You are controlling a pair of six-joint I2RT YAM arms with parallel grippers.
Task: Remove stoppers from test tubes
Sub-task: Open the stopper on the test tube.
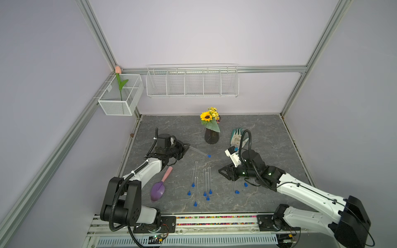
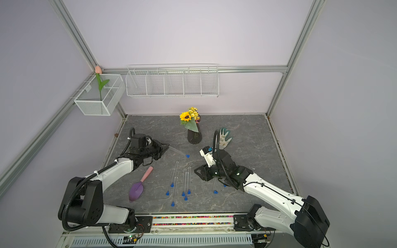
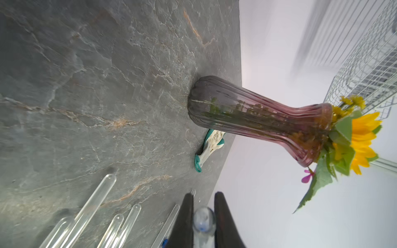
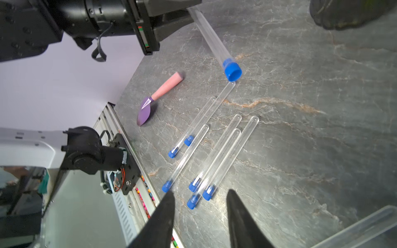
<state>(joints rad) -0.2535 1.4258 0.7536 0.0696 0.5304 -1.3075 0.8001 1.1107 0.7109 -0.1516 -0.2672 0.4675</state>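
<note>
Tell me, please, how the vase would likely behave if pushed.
The vase looks like ribbed glass, so probably rigid, fragile and slippery. It stands tall with flowers at its top, so a high push may tip it; a low push would more likely slide it.

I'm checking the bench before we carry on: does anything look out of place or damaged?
Nothing looks spilled or broken. One test tube lies apart from the other tubes, beside the right arm, with a blue stopper near it that seems loose. A gardening glove and scoop sit oddly among labware.
</note>
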